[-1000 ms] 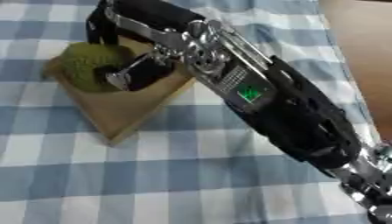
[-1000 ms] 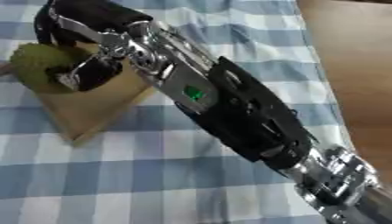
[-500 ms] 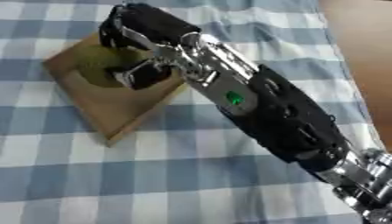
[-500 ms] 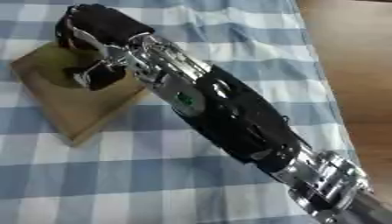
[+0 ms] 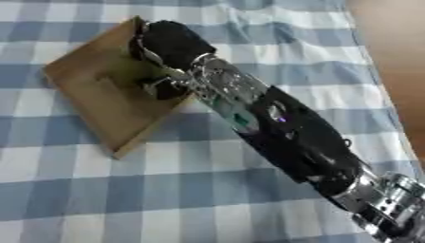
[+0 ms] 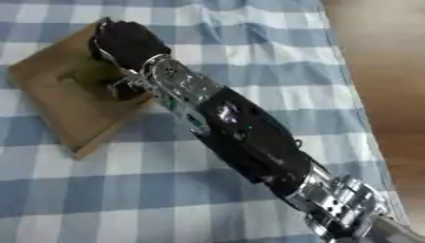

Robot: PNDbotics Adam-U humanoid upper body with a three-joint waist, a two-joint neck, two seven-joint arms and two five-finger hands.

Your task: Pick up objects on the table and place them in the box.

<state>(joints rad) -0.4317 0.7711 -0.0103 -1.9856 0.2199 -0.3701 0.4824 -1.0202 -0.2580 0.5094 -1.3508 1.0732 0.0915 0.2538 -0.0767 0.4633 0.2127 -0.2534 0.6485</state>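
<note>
One arm in view, the right, reaching from lower right across the blue-and-white checked tablecloth (image 5: 124,190) to the wooden box (image 5: 99,102) at upper left. Right hand (image 5: 166,45) sat over the box's far corner, back of hand up, fingers curled down into it. A dull green object (image 6: 87,73) showed under them inside the box; whether the fingers held it could not be told.

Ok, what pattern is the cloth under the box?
Blue and white checks on the tablecloth, clearest in the left eye view, around the tan box.
</note>
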